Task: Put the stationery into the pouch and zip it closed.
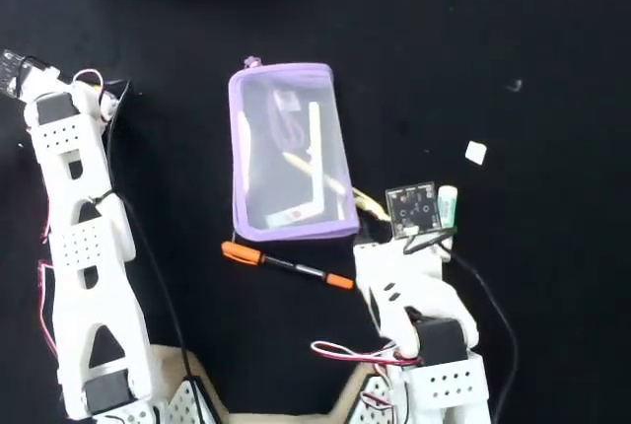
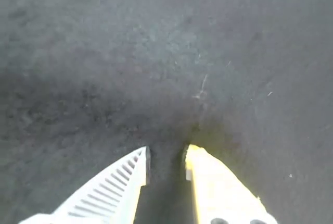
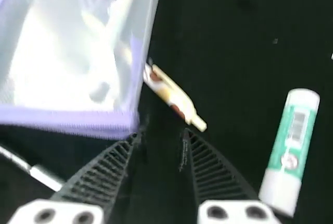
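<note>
Orange-tipped pen point(image 1: 287, 266) lies left-right beside pouch point(image 1: 237, 148); left gripper point(image 2: 166, 156), right gripper point(image 3: 160, 138) both released, empty.

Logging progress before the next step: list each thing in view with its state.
pouch: lying flat, some stationery inside, zip unclear.
orange-capped pen: on the table, outside pouch.
glue stick: on table, outside pouch.
white eraser: on table, outside pouch.
yellowish stick: at pouch corner, partly outside.
left gripper: fingers slightly apart, empty.
right gripper: fingers open, empty.
</note>
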Controlling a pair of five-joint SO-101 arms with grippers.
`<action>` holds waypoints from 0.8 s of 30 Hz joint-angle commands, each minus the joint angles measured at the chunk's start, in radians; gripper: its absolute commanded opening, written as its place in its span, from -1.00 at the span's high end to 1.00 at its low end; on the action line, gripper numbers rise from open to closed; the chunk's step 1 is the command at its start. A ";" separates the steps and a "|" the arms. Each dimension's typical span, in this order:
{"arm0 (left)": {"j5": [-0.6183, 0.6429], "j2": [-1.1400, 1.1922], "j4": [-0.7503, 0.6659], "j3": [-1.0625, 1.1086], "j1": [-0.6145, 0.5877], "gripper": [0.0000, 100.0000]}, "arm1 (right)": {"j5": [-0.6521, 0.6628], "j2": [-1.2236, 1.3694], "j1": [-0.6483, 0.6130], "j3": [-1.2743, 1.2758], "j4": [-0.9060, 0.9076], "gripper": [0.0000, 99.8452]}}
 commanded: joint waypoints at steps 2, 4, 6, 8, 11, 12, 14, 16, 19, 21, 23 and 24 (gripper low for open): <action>0.006 0.117 -0.164 0.151 0.021 0.72 | 0.009 -0.087 0.011 -0.004 0.080 0.78; 0.006 0.117 -0.215 0.219 0.021 0.72 | 0.009 -0.087 0.011 -0.004 0.103 0.78; 0.006 0.117 -0.264 0.275 0.021 0.72 | 0.009 -0.087 0.011 -0.004 0.110 0.77; 0.006 0.117 -0.290 0.302 0.021 0.72 | 0.009 -0.087 0.011 -0.004 0.110 0.77; 0.011 0.112 -0.238 0.266 0.010 0.72 | 0.005 -0.087 0.011 -0.004 0.110 0.78; 0.011 0.106 -0.193 0.232 0.010 0.72 | 0.005 -0.087 0.011 -0.004 0.110 0.78; 0.012 0.092 -0.064 0.145 0.010 0.72 | 0.003 -0.087 0.011 -0.004 0.110 0.78; 0.012 0.077 0.112 0.016 0.010 0.72 | 0.003 -0.087 0.011 -0.004 0.109 0.78; 0.012 -0.009 0.302 -0.005 0.021 0.71 | 0.003 -0.087 0.011 -0.004 0.112 0.78; 0.014 -0.074 0.305 0.002 0.013 0.71 | 0.003 -0.087 0.011 -0.004 0.114 0.78; 0.005 -0.092 0.322 0.002 -0.008 0.71 | 0.003 -0.087 0.011 -0.004 0.115 0.78; 0.005 -0.106 0.328 -0.019 -0.018 0.71 | 0.003 -0.087 0.011 -0.004 0.115 0.78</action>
